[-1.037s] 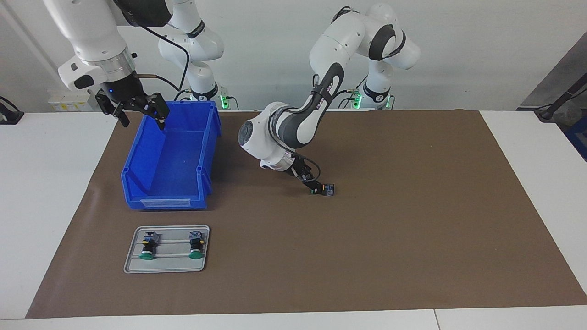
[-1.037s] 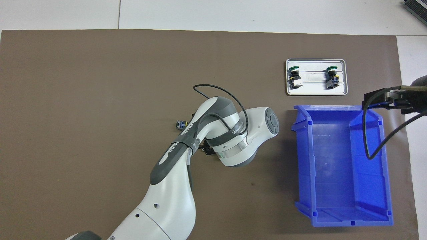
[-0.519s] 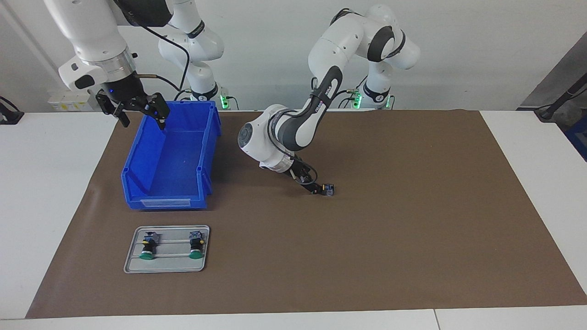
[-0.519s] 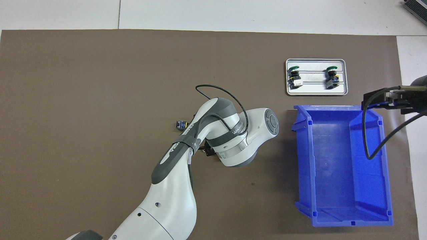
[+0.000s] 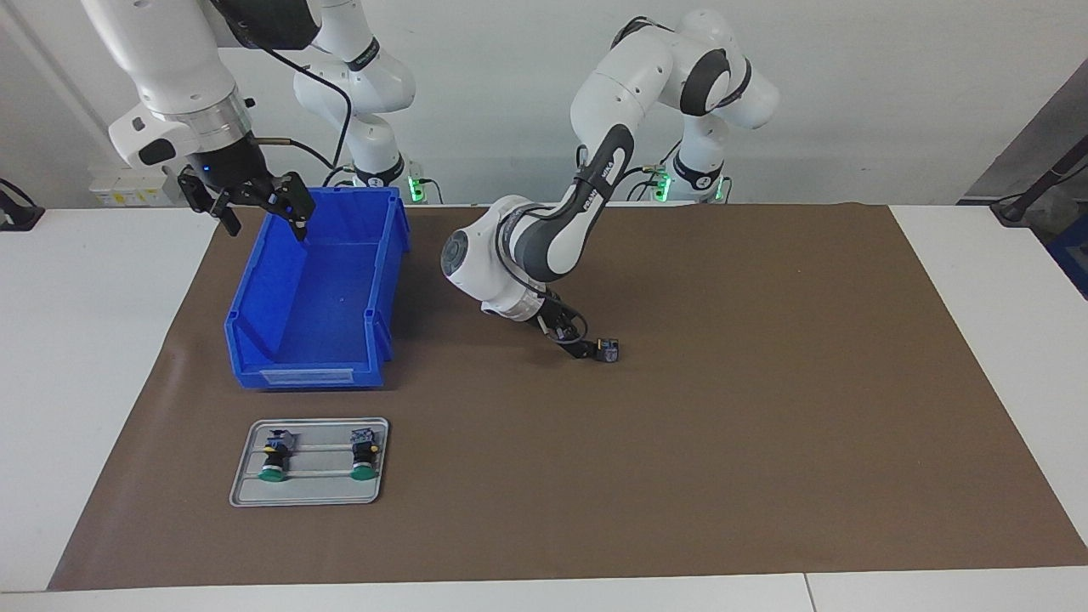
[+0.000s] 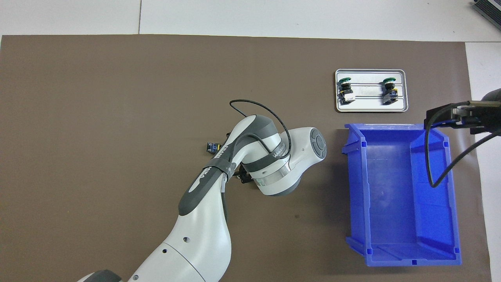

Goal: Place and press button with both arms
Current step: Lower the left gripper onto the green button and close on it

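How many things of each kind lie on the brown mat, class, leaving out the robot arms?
Small green-capped push-button switches: 3 (one on the mat, two on the tray)
Grey metal tray: 1
Blue plastic bin: 1
Total: 5

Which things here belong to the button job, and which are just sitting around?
In the job:
green-capped push-button on the brown mat
left gripper beside it
right gripper over the bin

Lying about:
blue plastic bin
grey metal tray holding two similar buttons
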